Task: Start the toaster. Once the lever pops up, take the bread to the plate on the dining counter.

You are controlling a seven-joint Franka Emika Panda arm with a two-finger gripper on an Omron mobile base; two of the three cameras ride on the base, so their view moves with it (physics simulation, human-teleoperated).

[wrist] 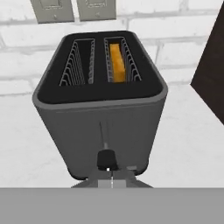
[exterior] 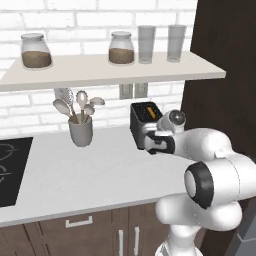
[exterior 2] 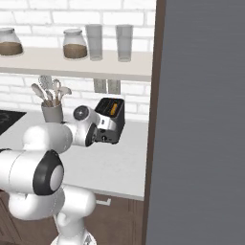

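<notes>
We see the toaster (wrist: 100,100) mid-frame in the hand view, dark grey, two slots on top, standing on the white tabletop (exterior: 90,170) against the white brick wall; in the left base view it sits right of centre (exterior: 145,120), in the right base view centre-left (exterior 2: 111,119). The bread (wrist: 116,61) is down in the right-hand slot in the hand view, orange edge showing; a small orange patch shows on the toaster top in the right base view (exterior 2: 113,109). Black lever (wrist: 106,158) sits low on the toaster's front face, bottom centre of the hand view. The gripper (wrist: 111,177) is right at that lever, fingers closed together, nothing clamped between them; whether they touch the lever we can't tell. Left of the toaster, upper left of the left base view, a grey utensil cup (exterior: 80,131) with spoons. Above, a shelf (exterior: 100,70) with two jars and two glasses. Black hob (exterior: 12,170) at the left edge. Two wall outlets (wrist: 74,8) above the toaster.
</notes>
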